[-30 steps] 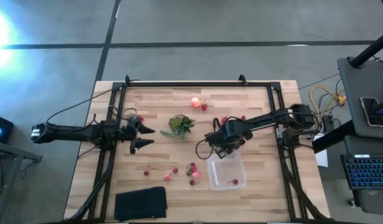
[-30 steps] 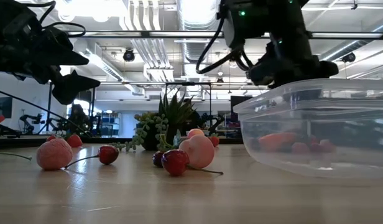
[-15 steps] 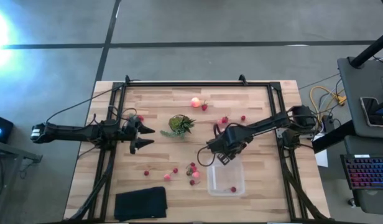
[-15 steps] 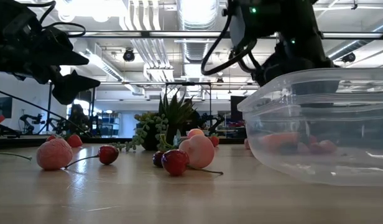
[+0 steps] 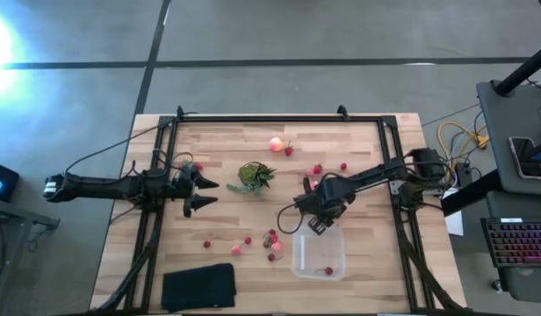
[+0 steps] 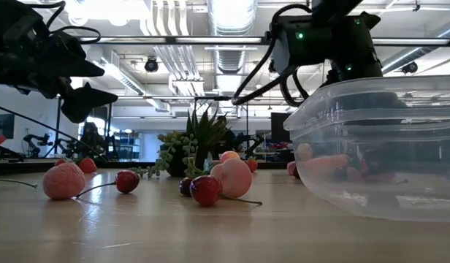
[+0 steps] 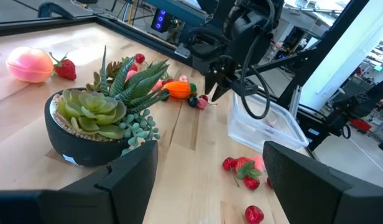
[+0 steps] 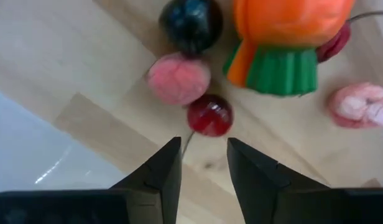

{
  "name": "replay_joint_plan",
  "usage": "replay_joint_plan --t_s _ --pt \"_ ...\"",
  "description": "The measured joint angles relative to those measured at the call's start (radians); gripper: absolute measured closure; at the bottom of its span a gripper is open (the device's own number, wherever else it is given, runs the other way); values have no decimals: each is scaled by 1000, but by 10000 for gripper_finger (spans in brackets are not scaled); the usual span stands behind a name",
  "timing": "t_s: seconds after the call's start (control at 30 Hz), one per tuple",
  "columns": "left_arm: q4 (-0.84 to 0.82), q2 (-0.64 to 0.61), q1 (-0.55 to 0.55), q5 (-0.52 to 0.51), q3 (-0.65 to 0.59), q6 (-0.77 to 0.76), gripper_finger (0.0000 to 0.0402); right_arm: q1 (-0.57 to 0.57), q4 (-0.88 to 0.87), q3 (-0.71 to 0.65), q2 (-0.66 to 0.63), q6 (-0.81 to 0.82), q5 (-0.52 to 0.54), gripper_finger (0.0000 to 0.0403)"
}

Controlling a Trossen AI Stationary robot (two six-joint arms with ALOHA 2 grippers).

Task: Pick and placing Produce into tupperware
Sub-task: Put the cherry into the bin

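My right gripper point(image 5: 316, 224) point(image 8: 204, 165) points down just beyond the far rim of the clear tupperware point(image 5: 319, 254), its fingers a narrow gap apart. Below it lie a red cherry point(image 8: 210, 115), a pink berry point(image 8: 179, 78), a dark berry point(image 8: 191, 22) and the orange-red piece point(image 8: 285, 37). The cherry's stem point(image 8: 188, 144) runs toward the gap; I cannot tell whether a finger touches it. One red berry point(image 5: 328, 270) lies inside the box. More produce point(image 5: 272, 241) lies on the table left of the box. My left gripper point(image 5: 205, 193) waits open at the left.
A potted green plant point(image 5: 253, 175) stands mid-table, with a peach-pink round piece point(image 5: 276, 144) and a strawberry point(image 5: 289, 151) beyond it. A flat black pad point(image 5: 198, 287) lies at the near left. Loose berries point(image 5: 317, 168) lie right of the plant.
My right gripper has come down and a little toward the table's near edge, over the berries by the box's far rim. The tupperware has slid a little toward the near edge and now sits squarer to the table.
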Motion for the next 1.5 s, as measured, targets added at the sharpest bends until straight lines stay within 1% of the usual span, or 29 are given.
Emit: replay_joint_plan --t_s 0.3,0.67,0.8,1.0,1.1,1.2,1.33,1.5 --pt "0 0 0 0 0 0 125 -42 44 -40 0 -41 4 251" --pt "0 0 0 0 0 0 125 -48 75 -58 11 -38 13 248" --pt "0 0 0 0 0 0 125 -47 77 -53 11 -41 21 261" --pt "0 0 0 0 0 0 125 -47 83 -51 11 -43 24 302" --pt "0 0 0 0 0 0 125 -47 83 -51 11 -42 23 316" --pt "0 0 0 0 0 0 125 -48 65 -45 12 -42 24 320" --pt "0 0 0 0 0 0 125 -50 35 -22 11 -34 37 313" --pt "0 0 0 0 0 0 125 -57 -99 43 -9 -36 69 307"
